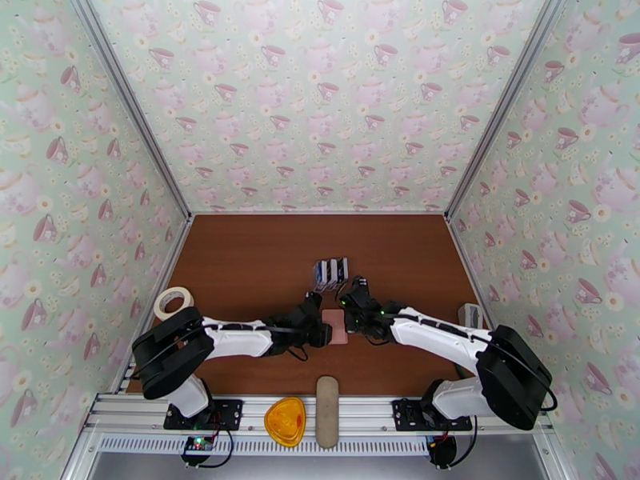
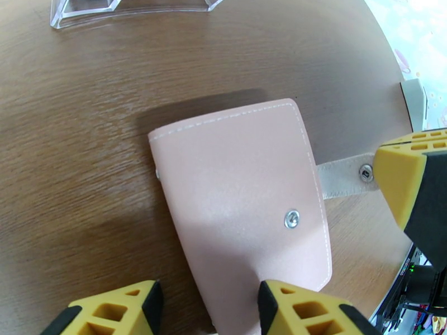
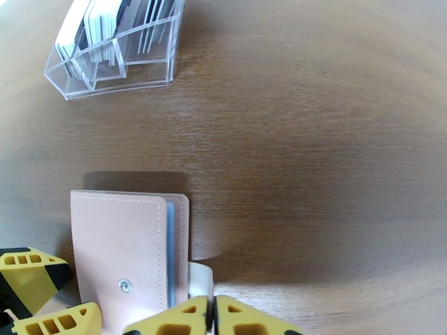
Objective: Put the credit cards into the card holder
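Where the right gripper (image 3: pixel 212 322) is pinched shut, the end of the snap tab (image 3: pixel 199 279) is caught between its fingertips (the tab is already unsnapped). The card holder (image 3: pixel 125 249) is seen just ahead and to their left, flat and closed, its long axis running away from the fingers. The left gripper (image 2: pixel 207 302) is held half spread astride the holder's near end; no squeeze can be made out. Well beyond both, the credit cards (image 3: pixel 106 29) are stood in a clear rack (image 3: pixel 112 79), nearer the right gripper. The holder's sleeves are hidden but for a bluish edge.
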{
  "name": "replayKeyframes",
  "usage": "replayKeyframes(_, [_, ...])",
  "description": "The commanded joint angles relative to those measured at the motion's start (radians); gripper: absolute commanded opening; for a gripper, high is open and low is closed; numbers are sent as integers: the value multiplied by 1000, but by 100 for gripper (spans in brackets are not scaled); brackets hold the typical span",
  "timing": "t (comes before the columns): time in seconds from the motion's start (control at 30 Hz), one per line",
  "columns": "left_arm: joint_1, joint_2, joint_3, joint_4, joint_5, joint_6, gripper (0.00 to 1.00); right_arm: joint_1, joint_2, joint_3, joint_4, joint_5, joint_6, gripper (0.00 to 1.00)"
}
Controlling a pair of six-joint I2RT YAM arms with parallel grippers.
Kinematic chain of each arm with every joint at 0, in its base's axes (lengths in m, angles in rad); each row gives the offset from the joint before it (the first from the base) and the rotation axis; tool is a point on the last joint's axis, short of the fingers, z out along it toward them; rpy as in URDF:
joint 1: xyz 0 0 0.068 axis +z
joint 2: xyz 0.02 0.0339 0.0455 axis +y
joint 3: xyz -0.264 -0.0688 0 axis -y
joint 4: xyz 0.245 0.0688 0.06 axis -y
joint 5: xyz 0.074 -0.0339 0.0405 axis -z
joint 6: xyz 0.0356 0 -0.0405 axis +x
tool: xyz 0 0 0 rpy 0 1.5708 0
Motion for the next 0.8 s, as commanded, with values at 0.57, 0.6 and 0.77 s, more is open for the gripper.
replayKeyframes(0.57, [21,28,-39,-35,12,-13,38,7,11,11,81,-118,9,0])
replayKeyframes(0.6, [21,27,-36,-35,12,-13,38,11,20,12,83,-122,9,0])
replayKeyframes(0.77, [21,32,-35,-36,12,-14,37,33,71,22,105,-144,10,0])
